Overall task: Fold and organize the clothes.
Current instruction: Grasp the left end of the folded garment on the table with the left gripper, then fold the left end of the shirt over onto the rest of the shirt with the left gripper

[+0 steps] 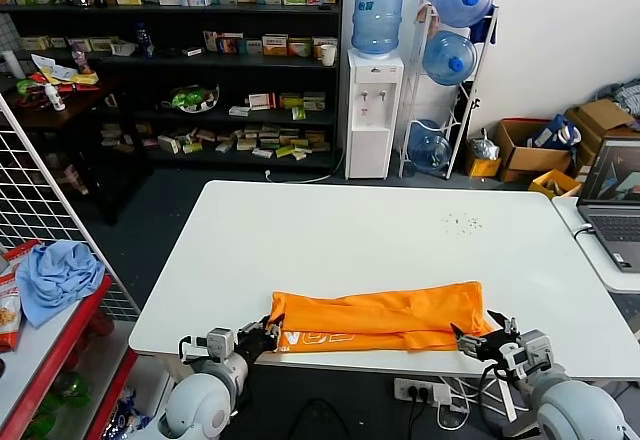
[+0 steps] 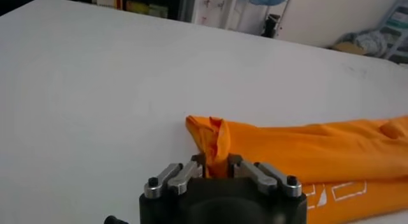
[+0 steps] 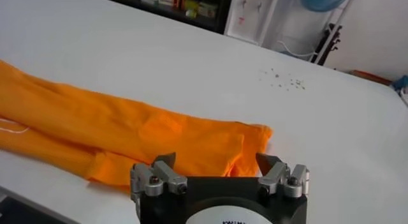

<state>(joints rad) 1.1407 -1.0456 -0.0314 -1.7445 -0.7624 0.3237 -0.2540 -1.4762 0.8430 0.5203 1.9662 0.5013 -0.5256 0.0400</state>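
The orange T-shirt lies folded into a long band along the near edge of the white table, with white lettering showing near its left end. My left gripper is closing on the shirt's left end, and a pinched ridge of orange cloth rises between its fingers. My right gripper is at the shirt's right end with its fingers spread wide and the orange cloth lying between and under them, not pinched.
A laptop sits on a side table at the right. A red rack at the left holds a light blue cloth. Shelves, a water dispenser and boxes stand beyond the table's far edge.
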